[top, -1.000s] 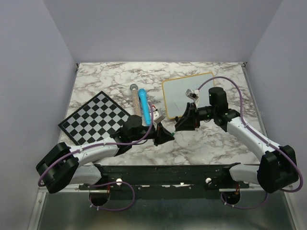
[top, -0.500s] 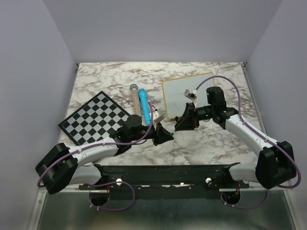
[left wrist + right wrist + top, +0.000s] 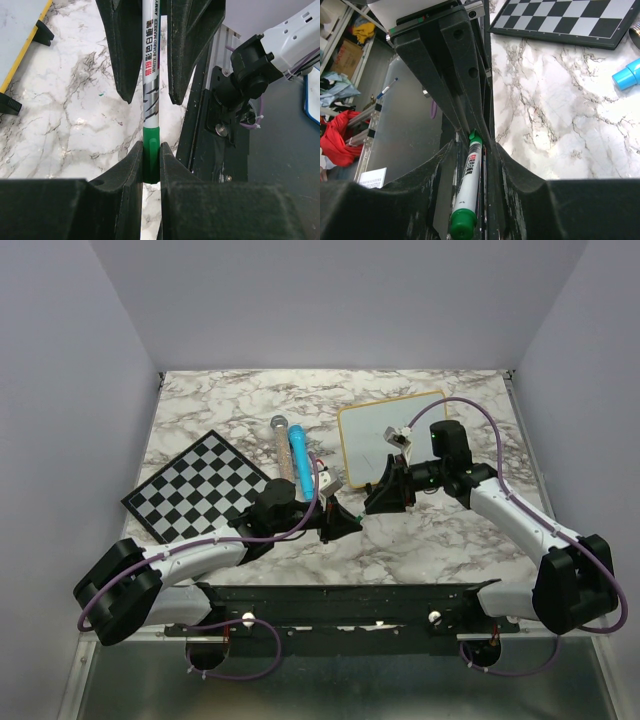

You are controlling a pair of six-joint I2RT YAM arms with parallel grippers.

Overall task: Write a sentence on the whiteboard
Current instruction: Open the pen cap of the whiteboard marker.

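1. Marbled bench (image 3: 420, 540), walled in pale grey, carries the whiteboard (image 3: 392, 435), which lies flat just beyond the right jaws and beyond and to the right of the left jaws. Its yellow frame and black feet show in the left wrist view.
2. Between the two sets of jaws, which face each other tip to tip, runs a marker (image 3: 150, 75) with a white barrel.
3. The barrel print reads "WHITE BOARD MARKER" in black, beside red Chinese characters. A code starting "AWM" runs out of frame.
4. The left jaws are clenched on the marker's green end (image 3: 150, 155).
5. The right jaws flank the barrel further along. Whether they press it or stand just clear, I cannot tell.
6. A blue tube (image 3: 298, 458) and a speckled tan tube (image 3: 281, 448) with a grey end lie just beyond the left jaws, and a chessboard (image 3: 200, 485) lies to their left.
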